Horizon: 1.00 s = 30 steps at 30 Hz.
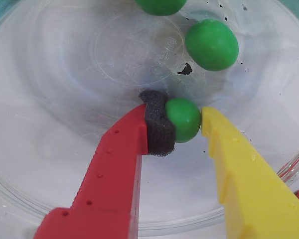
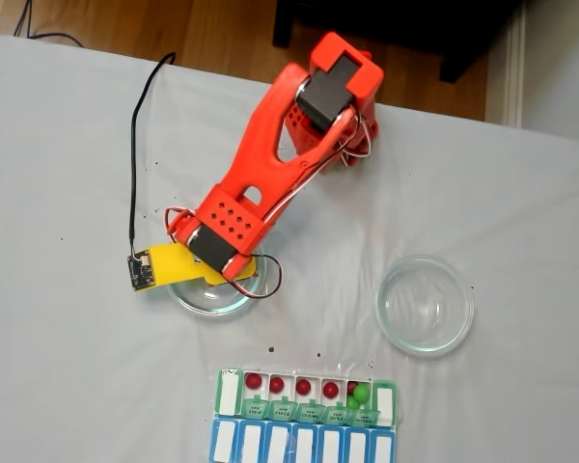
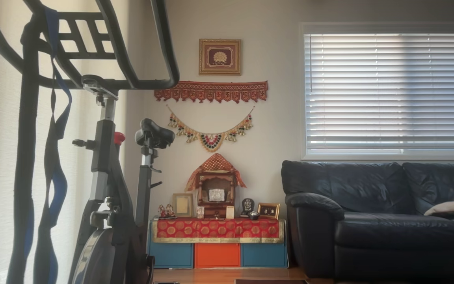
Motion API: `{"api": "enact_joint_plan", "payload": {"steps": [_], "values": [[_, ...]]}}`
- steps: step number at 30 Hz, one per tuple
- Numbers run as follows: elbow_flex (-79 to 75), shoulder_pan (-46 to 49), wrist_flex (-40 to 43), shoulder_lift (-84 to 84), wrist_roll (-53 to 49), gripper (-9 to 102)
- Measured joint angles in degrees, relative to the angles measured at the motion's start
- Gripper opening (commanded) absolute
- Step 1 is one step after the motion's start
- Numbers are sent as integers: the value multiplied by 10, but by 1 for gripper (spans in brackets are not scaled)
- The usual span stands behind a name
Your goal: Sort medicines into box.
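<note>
In the wrist view my gripper point(image 1: 182, 122) reaches down into a clear glass dish point(image 1: 65, 99). It is shut on a green medicine ball point(image 1: 185, 118), pinched between the black foam pad of the red finger point(image 1: 157, 127) and the yellow finger point(image 1: 224, 149). Two more green balls point(image 1: 212, 45) point(image 1: 160, 5) lie loose in the dish beyond it. In the fixed view the orange arm point(image 2: 270, 164) bends over this left dish point(image 2: 188, 301). The box point(image 2: 299, 413) lies at the near edge with its middle lids open. Its compartments hold single red balls point(image 2: 277, 384), and one at the right holds a red ball with green balls point(image 2: 361, 394).
An empty glass dish point(image 2: 425, 304) stands to the right of the arm. A blue-lidded pill row point(image 2: 304, 444) lies against the box on its near side. A black cable point(image 2: 135, 145) runs across the white table point(image 2: 58, 367) to the wrist camera.
</note>
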Motion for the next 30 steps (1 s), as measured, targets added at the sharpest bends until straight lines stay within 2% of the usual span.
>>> {"api": "enact_joint_plan", "payload": {"steps": [7,21,30], "values": [[0,0,0,0,0,2],[3,0,-4,18,0,1],[-10,2,5,67,34,1]]}}
